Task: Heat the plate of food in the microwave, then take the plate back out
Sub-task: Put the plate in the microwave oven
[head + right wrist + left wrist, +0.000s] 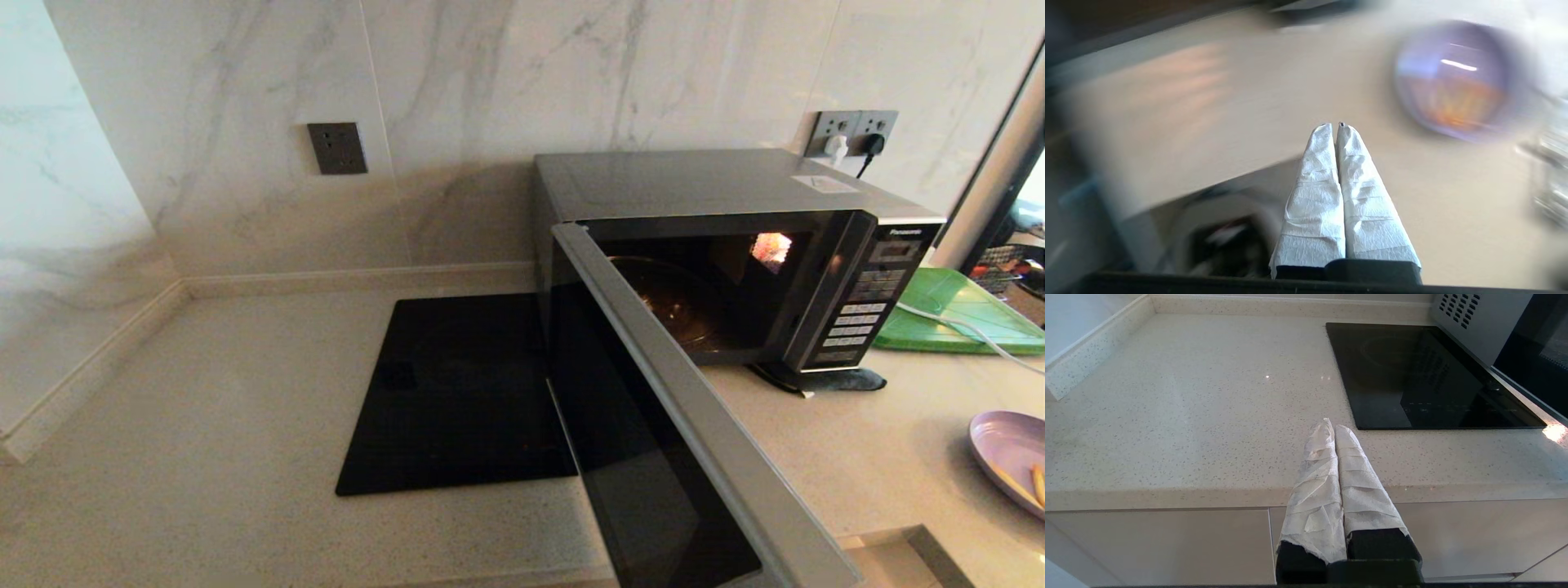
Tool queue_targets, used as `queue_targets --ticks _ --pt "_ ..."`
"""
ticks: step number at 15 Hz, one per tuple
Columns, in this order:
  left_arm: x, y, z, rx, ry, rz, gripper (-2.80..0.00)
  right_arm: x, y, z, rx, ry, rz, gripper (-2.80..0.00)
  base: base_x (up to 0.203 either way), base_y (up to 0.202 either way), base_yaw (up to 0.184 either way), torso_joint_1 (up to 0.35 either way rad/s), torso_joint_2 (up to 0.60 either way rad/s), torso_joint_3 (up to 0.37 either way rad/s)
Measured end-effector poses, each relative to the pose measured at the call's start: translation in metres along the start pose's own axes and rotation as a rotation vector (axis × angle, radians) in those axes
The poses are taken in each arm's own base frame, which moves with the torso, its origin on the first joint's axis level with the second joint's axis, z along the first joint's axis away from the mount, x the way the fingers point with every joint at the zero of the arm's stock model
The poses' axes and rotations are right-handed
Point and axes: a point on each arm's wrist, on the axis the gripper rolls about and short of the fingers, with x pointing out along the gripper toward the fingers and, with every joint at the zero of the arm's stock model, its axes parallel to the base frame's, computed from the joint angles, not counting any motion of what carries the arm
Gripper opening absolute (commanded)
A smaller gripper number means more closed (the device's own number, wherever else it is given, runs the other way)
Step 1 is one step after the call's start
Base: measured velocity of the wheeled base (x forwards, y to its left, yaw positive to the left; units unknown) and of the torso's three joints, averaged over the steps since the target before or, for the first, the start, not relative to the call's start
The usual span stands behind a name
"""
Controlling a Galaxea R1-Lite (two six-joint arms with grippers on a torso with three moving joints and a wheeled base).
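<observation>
**Plate of food on the counter, microwave door open, both claws closed and empty**

The small round pale lilac plate of food (1012, 461), with a raised rim and a few thin golden-yellow sticks, rests on the speckled beige stone counter (204, 457) at the robot's far right, in front of and well apart from the boxy silver-grey microwave (735, 253). Only part of the plate shows in the head view. The plate is judged light and rigid, probably smooth and somewhat slippery; the loose sticks could slide if it tilts. The raised rim is the natural place to take hold, pinched from the side nearest the arm, with the plate kept level.

The right gripper (1334, 126), its fingers wrapped in white cloth, has its tips pressed together and holds nothing; in the right wrist view it hangs above the counter edge, the plate (1453, 81) lying apart from it. It must open before a rim grasp is possible.

The microwave's dark glass door (653, 441) stands swung wide open, its lit cavity showing a glass turntable and no plate. Beside it lie a flat black glass cooktop (457, 392) and a flat green tray (955, 314).

The left gripper (1331, 426), likewise closed and empty, is parked before the counter's front edge.
</observation>
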Motion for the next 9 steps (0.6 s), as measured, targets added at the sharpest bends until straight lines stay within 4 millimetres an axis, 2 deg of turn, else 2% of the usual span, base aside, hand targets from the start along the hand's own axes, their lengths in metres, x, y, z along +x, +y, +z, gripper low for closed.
queue_targets --ticks 3,6,9 --pt "0.000 0.000 0.000 0.000 0.000 0.000 -2.80 0.017 -0.047 0.009 0.173 -0.018 -0.263 -2.80 0.000 0.000 0.000 0.000 0.00 0.000" --pt "0.000 0.000 0.000 0.000 0.000 0.001 -2.80 0.068 -0.083 0.021 0.391 0.006 -0.403 -2.80 0.000 0.000 0.000 0.000 0.00 0.000" --pt "0.000 0.000 0.000 0.000 0.000 0.001 -2.80 0.121 -0.115 0.019 0.502 0.110 -0.450 -2.80 0.000 0.000 0.000 0.000 0.00 0.000"
